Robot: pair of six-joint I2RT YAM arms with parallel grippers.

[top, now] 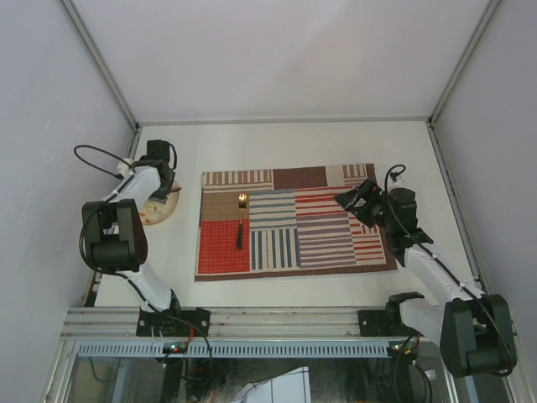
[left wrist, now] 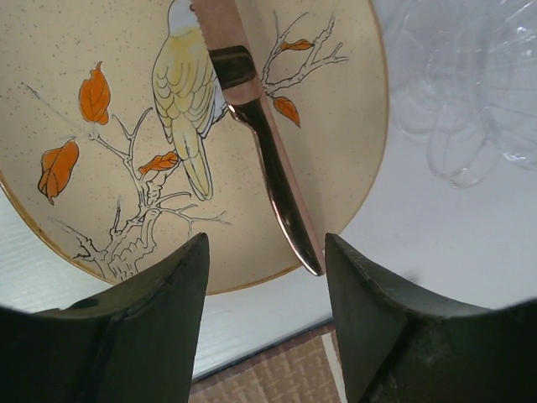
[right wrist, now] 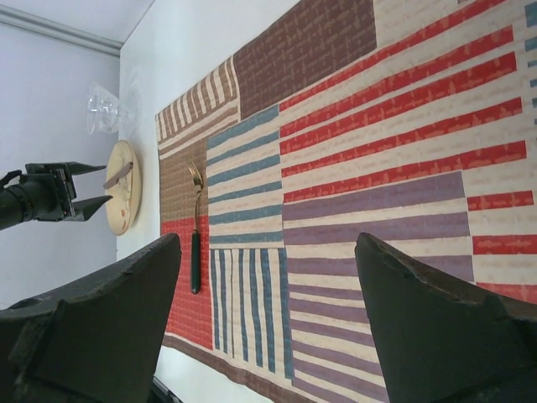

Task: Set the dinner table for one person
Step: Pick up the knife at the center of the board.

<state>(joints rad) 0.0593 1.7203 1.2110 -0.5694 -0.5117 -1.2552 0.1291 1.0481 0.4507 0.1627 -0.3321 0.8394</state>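
A striped patchwork placemat (top: 294,222) lies in the middle of the white table (top: 277,143). A fork (top: 241,220) rests on its left part, gold head toward the far side. Left of the placemat, apart from it, a plate (top: 155,217) sits partly hidden under the left claw (top: 170,195). The right claw (top: 351,198) hangs over the placemat's right end.

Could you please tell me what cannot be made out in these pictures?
Plate: top view, largely hidden under the left arm.
Knife: left wrist view, blade cut off by the top edge.
Glass: left wrist view, cut off at the right edge, outline faint.
Fork: top view, tines too small.
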